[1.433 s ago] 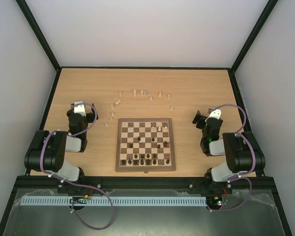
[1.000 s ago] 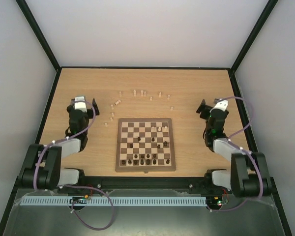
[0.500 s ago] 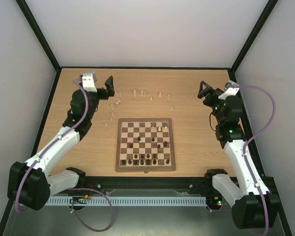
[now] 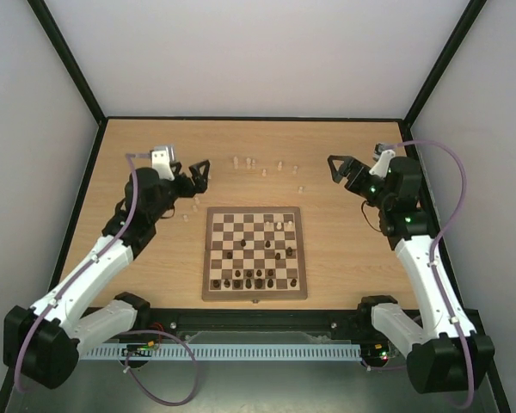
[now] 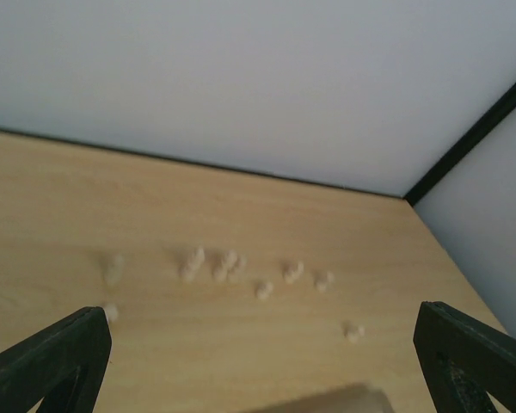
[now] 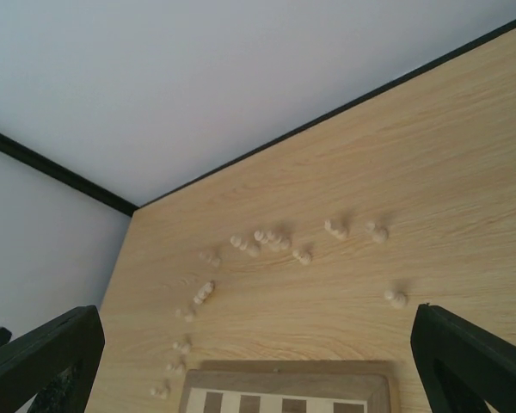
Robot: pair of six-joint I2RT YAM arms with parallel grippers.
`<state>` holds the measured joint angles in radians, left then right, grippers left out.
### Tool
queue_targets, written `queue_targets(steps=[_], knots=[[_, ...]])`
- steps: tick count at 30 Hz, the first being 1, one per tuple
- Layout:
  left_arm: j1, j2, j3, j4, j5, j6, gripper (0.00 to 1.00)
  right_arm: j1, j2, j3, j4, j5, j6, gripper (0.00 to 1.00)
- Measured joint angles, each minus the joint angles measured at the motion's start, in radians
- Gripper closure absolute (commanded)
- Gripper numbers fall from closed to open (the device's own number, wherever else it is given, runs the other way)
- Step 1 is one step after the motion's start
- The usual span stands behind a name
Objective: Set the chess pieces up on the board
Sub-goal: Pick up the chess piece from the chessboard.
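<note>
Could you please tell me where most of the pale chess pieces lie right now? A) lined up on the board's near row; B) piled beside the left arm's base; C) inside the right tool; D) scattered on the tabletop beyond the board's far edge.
D: most pale pieces lie scattered on the tabletop past the far edge of the board.

The light wood desk (image 4: 344, 249) carried the board (image 4: 254, 210) near its front edge. Beyond the board's far and far-left sides, pale pieces (image 4: 248, 163) lay scattered on the wood.
</note>
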<state>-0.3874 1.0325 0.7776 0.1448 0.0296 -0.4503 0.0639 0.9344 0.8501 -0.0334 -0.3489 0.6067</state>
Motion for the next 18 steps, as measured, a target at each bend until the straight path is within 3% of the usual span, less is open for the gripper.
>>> queue_targets(steps=[5,10,18], knots=[[0.001,-0.068,-0.112,0.005,0.069,-0.049,0.01,0.095,0.108,0.069,-0.090,0.064,-0.062,0.01],[0.002,-0.021,-0.103,0.016,0.095,-0.074,0.00,0.266,0.256,0.114,-0.145,0.189,-0.103,0.01],[0.002,0.098,-0.014,-0.132,0.011,-0.097,0.01,0.437,0.473,0.183,-0.213,0.405,-0.117,0.02]])
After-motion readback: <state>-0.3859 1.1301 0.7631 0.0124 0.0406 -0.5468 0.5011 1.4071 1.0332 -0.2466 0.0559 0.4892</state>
